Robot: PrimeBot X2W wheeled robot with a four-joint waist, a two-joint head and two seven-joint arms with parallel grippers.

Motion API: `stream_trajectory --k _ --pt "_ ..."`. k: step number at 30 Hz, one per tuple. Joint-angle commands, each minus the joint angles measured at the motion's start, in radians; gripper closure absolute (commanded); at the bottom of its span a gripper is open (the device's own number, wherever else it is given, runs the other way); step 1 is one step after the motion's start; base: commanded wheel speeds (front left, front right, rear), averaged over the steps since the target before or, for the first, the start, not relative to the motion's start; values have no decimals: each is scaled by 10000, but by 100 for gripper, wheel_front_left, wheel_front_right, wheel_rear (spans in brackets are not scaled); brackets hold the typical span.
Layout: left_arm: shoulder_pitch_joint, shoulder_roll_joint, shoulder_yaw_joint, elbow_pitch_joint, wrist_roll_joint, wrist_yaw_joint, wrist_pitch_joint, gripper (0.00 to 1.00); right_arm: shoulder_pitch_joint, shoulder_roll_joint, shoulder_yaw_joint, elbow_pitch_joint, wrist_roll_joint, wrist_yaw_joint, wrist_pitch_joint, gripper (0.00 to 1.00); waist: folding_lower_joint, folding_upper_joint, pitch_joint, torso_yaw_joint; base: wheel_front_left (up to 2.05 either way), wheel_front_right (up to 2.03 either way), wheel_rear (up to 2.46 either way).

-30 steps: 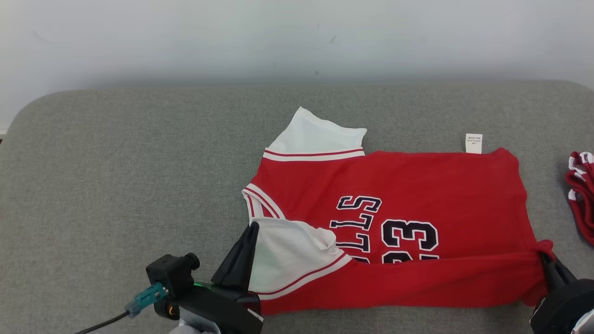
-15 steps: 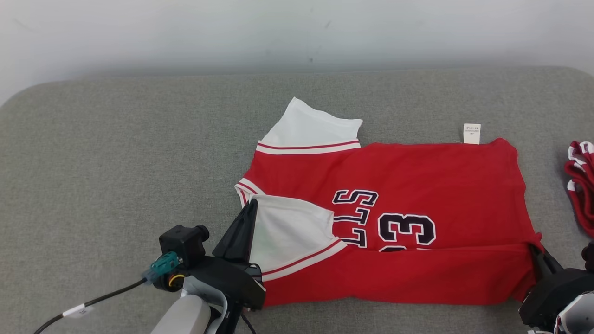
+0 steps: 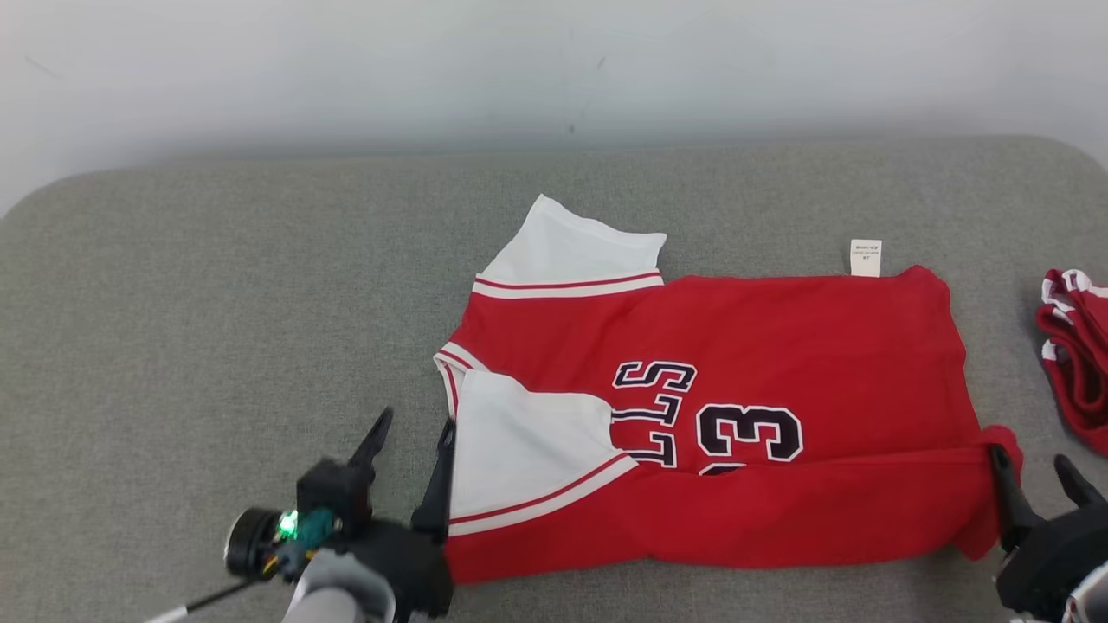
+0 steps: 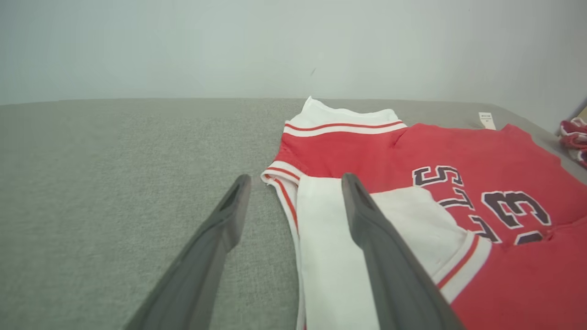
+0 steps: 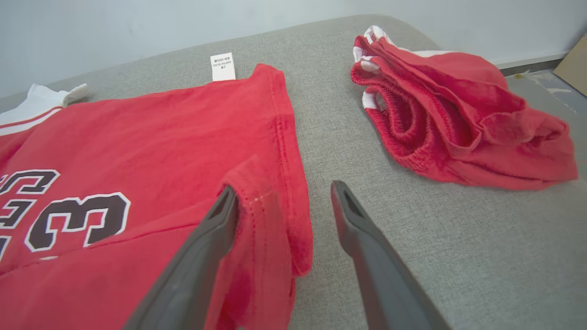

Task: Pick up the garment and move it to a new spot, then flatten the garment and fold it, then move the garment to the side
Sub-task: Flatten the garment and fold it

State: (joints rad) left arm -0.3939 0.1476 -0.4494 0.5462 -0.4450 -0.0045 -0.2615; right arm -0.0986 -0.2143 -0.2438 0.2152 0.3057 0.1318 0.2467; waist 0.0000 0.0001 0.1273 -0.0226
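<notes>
Red jersey with white sleeves and dark "23" lettering [image 3: 779,346] lies spread over the middle and right of the grey woven cushion [image 3: 216,303]. Its collar points toward the robot's left and its hem toward the right. The near long edge is doubled over onto the print, hiding the lower part of the numerals.

It looks like thin knit cloth: light, limp and likely to sag wherever it is unsupported, so a single pinch would probably let the rest drape and undo the fold. It seems neither fragile nor slippery, and the cushion's rough weave should keep it from sliding. The sensible holds are the two ends of the folded edge, taken together through both layers: the near white sleeve [image 3: 528,433] and the red hem corner [image 5: 254,178].

The left gripper [image 3: 409,459] has its jaws apart, straddling the sleeve's outer edge, one finger over white cloth and the other over bare cushion, clamping nothing. The right gripper [image 3: 1030,472] likewise gapes at the hem corner, which leans against one finger unpinched.

Nothing here serves as a container. A crumpled red garment [image 5: 458,114] lies loose on the cushion to the right, apart from the jersey. A white care label [image 3: 865,257] pokes out at the far hem.
</notes>
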Motion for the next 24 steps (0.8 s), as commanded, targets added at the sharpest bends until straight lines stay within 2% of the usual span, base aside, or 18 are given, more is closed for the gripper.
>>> stream_trajectory --k 1,4,8,12,17,24 --pt "317 174 -92 -2 272 180 -46 0 270 -17 -164 -235 -100 -28 67 0 0 -1 -113 17 0 0 0" --pt "656 263 -194 -62 484 382 -46 0 561 98 -465 -618 -327 -28 6 0 0 -1 -199 81 0 0 0" --pt "1199 367 -419 -232 701 708 -21 0 1070 717 -960 -1318 -737 -28 -248 0 0 -1 -316 157 0 0 0" --pt "1637 363 -613 -353 954 1147 28 0 1392 1130 -978 -1727 -1365 -28 -848 0 0 -1 -347 112 0 0 0" --pt "2025 131 -643 -277 775 1395 63 0 1658 1382 -880 -1366 -1913 -28 -1443 0 0 -1 -305 19 0 0 0" --pt "1932 -73 -497 184 569 1753 159 0 1479 1529 -846 -346 -2159 -28 -1506 0 0 -1 -182 -119 0 0 0"
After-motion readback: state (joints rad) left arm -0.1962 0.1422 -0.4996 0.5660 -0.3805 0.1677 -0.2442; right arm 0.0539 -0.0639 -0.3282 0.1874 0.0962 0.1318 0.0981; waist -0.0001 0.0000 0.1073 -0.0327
